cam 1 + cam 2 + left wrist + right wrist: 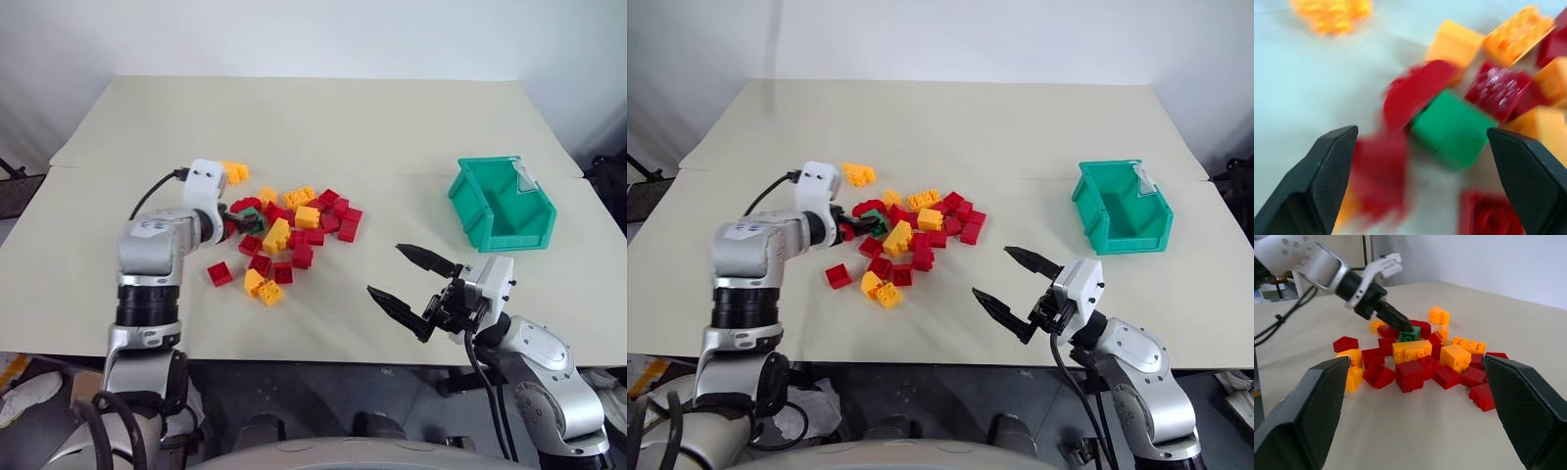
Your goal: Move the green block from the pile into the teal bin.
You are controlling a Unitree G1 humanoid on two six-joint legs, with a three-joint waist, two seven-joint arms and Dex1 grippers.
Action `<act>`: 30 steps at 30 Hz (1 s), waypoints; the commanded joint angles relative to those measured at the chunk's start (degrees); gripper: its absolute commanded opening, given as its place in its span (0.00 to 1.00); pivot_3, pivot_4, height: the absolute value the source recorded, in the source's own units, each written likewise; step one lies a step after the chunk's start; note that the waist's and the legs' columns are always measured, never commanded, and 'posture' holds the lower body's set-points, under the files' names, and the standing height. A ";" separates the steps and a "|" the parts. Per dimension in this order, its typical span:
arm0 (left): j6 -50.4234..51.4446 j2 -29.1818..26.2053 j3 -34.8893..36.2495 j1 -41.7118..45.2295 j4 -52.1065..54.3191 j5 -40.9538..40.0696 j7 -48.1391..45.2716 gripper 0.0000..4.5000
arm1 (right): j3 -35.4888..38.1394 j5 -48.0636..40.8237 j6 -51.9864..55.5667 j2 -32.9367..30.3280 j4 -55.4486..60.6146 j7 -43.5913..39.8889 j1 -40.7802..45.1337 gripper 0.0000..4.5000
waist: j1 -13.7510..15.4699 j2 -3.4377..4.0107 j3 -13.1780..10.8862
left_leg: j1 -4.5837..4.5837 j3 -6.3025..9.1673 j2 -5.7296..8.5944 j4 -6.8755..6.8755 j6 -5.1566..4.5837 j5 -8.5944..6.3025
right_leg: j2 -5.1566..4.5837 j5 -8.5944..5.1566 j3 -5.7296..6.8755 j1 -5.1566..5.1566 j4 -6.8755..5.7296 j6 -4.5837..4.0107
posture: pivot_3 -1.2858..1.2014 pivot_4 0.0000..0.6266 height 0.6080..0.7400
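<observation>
Your left gripper (1422,161) is spread wide and empty, its fingers either side of the green block (1452,128) at the pile's (289,235) far-left edge. Your right gripper (411,284) hangs open, empty, well short of the teal bin (502,206).

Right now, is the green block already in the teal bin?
No: the green block lies in the pile of red and yellow-orange bricks, by the left gripper, well apart from the teal bin.

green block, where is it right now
The green block sits at the left edge of the pile, among red bricks, right in front of the open left gripper.
</observation>
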State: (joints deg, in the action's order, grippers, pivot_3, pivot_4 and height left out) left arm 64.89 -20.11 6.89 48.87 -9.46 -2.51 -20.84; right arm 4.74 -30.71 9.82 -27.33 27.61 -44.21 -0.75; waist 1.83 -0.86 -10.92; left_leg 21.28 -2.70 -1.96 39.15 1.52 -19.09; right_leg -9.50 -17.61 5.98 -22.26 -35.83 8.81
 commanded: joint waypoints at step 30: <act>-29.60 -17.88 -4.96 -0.90 -12.47 -6.70 -24.26 0.33 | 0.48 0.52 -2.25 1.24 0.90 0.76 -0.82 1.00 | -1.87 -0.02 -0.01 | 0.05 -0.17 -0.06 -0.15 0.02 0.01 | 0.00 -0.01 -0.06 -0.28 -0.08 -0.02 | 0.52 0.24 1.00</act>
State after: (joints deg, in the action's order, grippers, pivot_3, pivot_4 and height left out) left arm 41.82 -36.97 0.00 47.50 -22.13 -7.48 -41.19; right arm 4.45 -29.62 8.77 -25.85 27.06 -43.18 -1.39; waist -0.03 -0.87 -10.93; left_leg 21.36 -2.87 -2.02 39.02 1.53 -19.09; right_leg -9.49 -17.62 5.92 -22.54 -35.88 8.80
